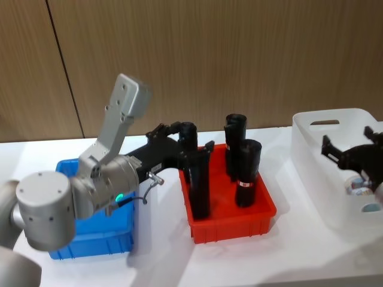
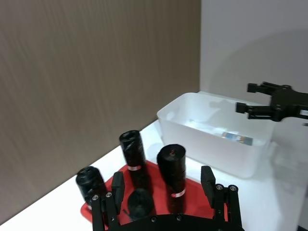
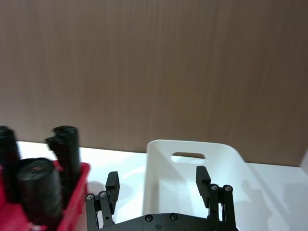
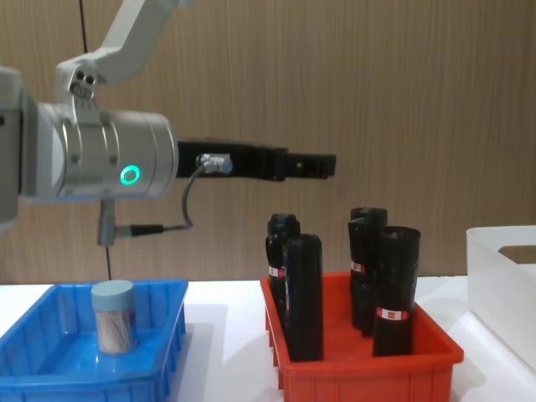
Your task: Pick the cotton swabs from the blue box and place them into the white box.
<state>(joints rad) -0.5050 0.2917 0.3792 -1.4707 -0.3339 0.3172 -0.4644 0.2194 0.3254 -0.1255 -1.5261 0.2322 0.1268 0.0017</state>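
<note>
At the lower left of the chest view, one jar of cotton swabs (image 4: 113, 316) stands upright in the blue box (image 4: 172, 347). More jars (image 1: 359, 185) lie in the white box (image 1: 311, 137) at the right of the head view.

The left gripper (image 4: 314, 166) hangs high in the middle of the chest view, over the red bin (image 4: 368, 368), with its fingers spread and nothing between them. The right gripper (image 3: 156, 175) hovers over the white box, also spread and empty.

The main risk is probably the tall black cylinders (image 4: 395, 285) in the red bin. They stand between the two boxes, so a low sweep either way could knock one over. The jar is smooth and round, so an off-centre pinch might tip it or let it slip. If the left arm carries the jar across, it could meet the right gripper waiting over the white box.
</note>
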